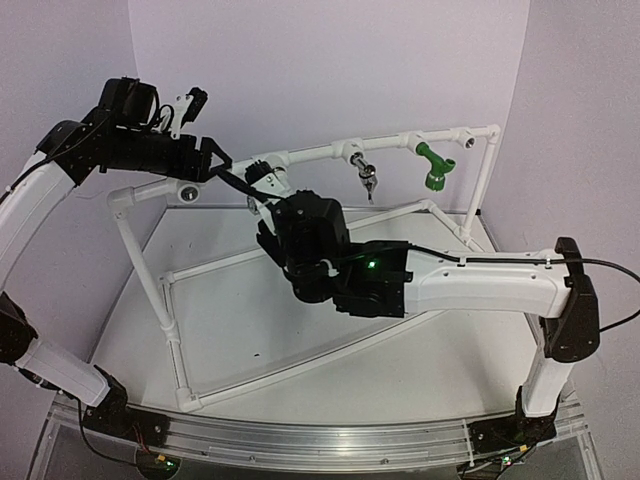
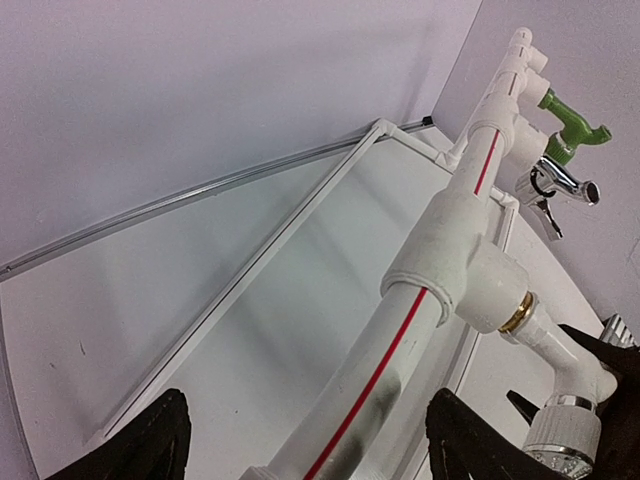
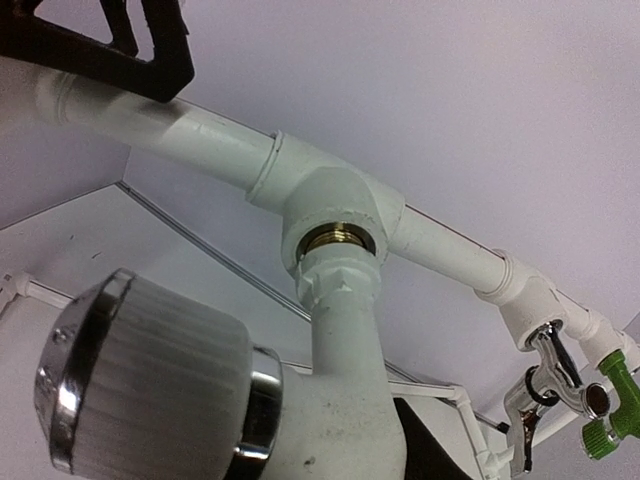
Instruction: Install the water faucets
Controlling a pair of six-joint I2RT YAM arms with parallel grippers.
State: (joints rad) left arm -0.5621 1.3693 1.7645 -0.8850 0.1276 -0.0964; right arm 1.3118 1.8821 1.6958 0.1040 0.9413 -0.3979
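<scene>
The white faucet [image 3: 350,400] points its threaded end into the brass socket [image 3: 338,238] of a tee on the white pipe frame's top rail [image 1: 310,153]. Its ribbed knob [image 3: 150,370] with a chrome rim fills the lower left of the right wrist view. My right gripper [image 1: 272,212] is shut on the white faucet, and its fingers are mostly hidden behind the body. The faucet also shows in the left wrist view [image 2: 560,372]. My left gripper [image 2: 310,440] is open and straddles the top rail left of that tee. A chrome faucet [image 1: 367,180] and a green faucet [image 1: 432,168] hang from the rail further right.
The pipe frame's lower rails [image 1: 300,365] lie on the white table. An open round socket fitting [image 1: 187,192] sits at the frame's left corner, another [image 1: 468,140] near the right corner. A purple wall stands close behind the frame.
</scene>
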